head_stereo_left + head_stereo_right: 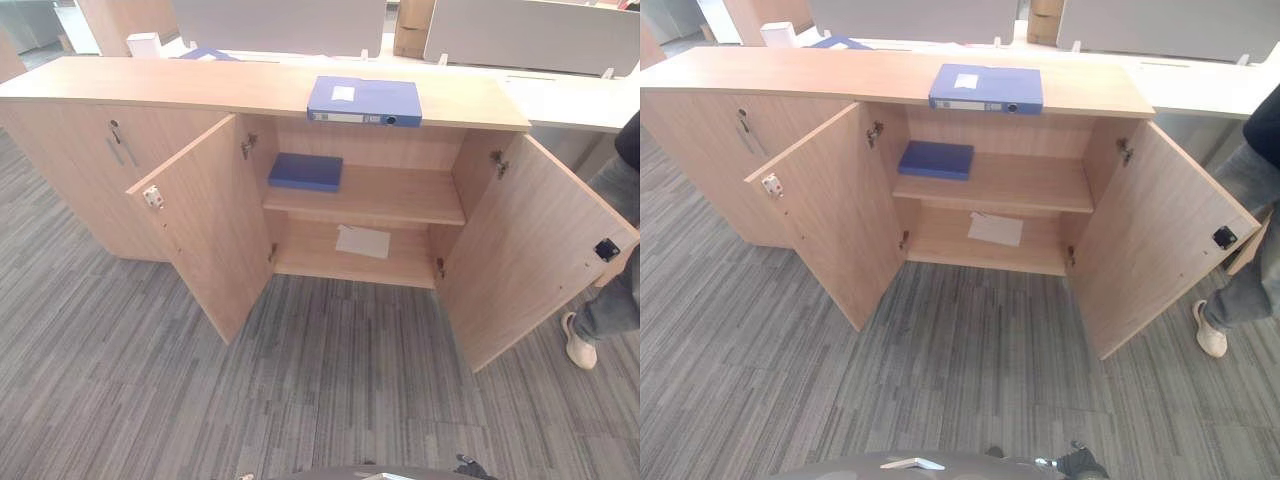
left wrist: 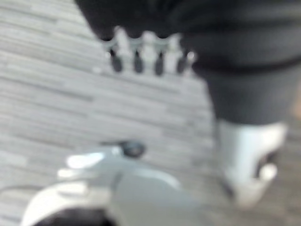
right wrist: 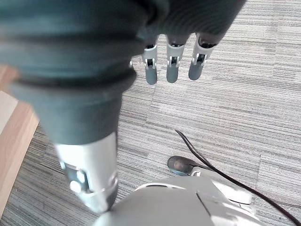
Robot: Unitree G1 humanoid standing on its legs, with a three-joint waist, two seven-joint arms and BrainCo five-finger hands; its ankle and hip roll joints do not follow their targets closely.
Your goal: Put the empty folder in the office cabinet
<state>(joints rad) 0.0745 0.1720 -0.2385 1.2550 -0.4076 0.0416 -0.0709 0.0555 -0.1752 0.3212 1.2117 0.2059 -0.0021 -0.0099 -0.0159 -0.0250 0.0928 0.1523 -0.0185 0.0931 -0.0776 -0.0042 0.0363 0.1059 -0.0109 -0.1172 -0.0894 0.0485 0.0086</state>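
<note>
A blue folder [image 1: 365, 100] with a white label lies flat on top of the wooden office cabinet [image 1: 200, 85], above its open compartment. A second, darker blue folder [image 1: 306, 171] lies at the left end of the upper shelf [image 1: 400, 198] inside. Both doors stand wide open, the left door [image 1: 205, 225] and the right door [image 1: 530, 250]. My left hand [image 2: 146, 54] hangs over the carpet with relaxed fingers and holds nothing. My right hand [image 3: 171, 66] also hangs low over the carpet, fingers straight and empty. Both hands are far from the folders.
A white sheet of paper [image 1: 363, 241] lies on the lower shelf. A person's leg and white shoe [image 1: 580, 345] stand just behind the right door. A closed cabinet section [image 1: 90, 150] continues to the left. Grey striped carpet [image 1: 330, 390] stretches in front of the cabinet.
</note>
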